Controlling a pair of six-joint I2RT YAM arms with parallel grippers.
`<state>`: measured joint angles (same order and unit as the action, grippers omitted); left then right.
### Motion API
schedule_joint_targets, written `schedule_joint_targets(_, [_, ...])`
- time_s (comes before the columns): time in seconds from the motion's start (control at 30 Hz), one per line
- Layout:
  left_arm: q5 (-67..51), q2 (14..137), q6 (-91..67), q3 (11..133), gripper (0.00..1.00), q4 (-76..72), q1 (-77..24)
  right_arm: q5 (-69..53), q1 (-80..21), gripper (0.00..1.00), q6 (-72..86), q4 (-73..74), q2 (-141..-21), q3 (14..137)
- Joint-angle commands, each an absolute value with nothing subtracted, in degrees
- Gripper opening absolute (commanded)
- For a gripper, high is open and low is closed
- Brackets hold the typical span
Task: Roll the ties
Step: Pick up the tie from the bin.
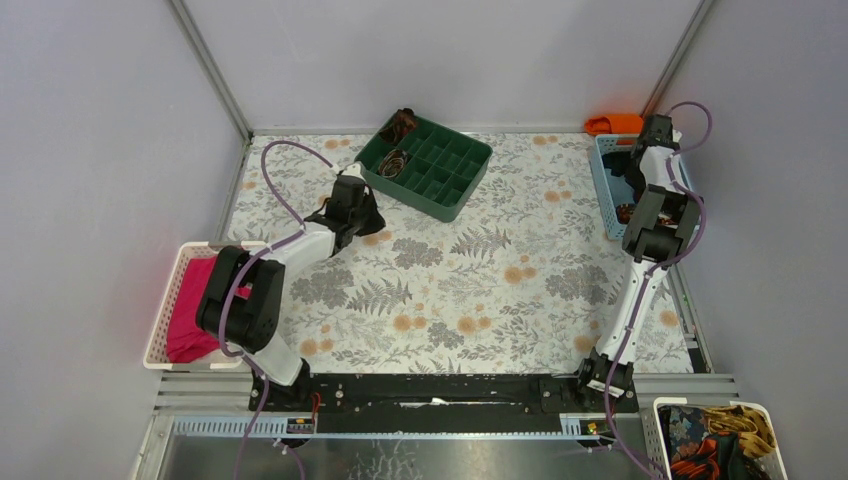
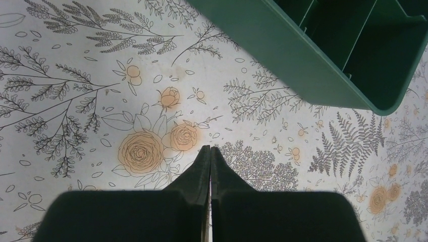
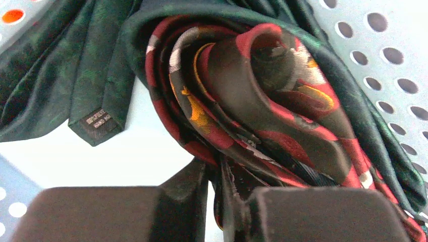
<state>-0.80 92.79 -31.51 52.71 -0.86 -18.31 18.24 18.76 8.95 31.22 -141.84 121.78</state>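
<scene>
Floral cloth is covering the table [image 1: 440,300], where a green divided tray [image 1: 410,200] is sitting toward the back, already holding two coiled ties [image 1: 392,163] in its far-left compartments. At the right edge, a pale blue basket [image 1: 607,190] is keeping the unrolled stock together. The right gripper [image 3: 214,171] is hanging inside it, jaws pinching a fold of a maroon tie [image 3: 267,101] nested in dark green fabric [image 3: 75,65], presumably to lift it out. Beside the tray, the left gripper [image 2: 209,156] is hovering pressed shut, empty.

Maroon patterned tie [image 3: 282,116] loosely folded, lying against dark green tie [image 3: 75,65] in blue basket [image 3: 393,55], two rolled ties [image 1: 392,163] in separate green tray [image 1: 455,203] compartments
</scene>
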Motion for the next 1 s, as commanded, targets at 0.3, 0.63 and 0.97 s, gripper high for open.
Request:
schedule_joint_targets(0.3, [-2.38, 92.8, -32.41, 53.38, 0.0, -3.39, -17.71, 4.32, 18.73, 0.0, 12.36, 21.39, -126.96, 112.13])
schedule_joint_targets(0.63, [-2.67, 85.47, -34.76, 51.09, 0.0, -4.05, -18.95, -10.3, 16.86, 0.0, 19.24, 15.12, -102.74, 98.96])
schedule_joint_targets(0.97, [3.86, 75.17, -34.84, 51.51, 0.0, -0.7, -28.99, -22.18, 8.28, 0.0, 22.9, 13.68, -81.3, 90.27])
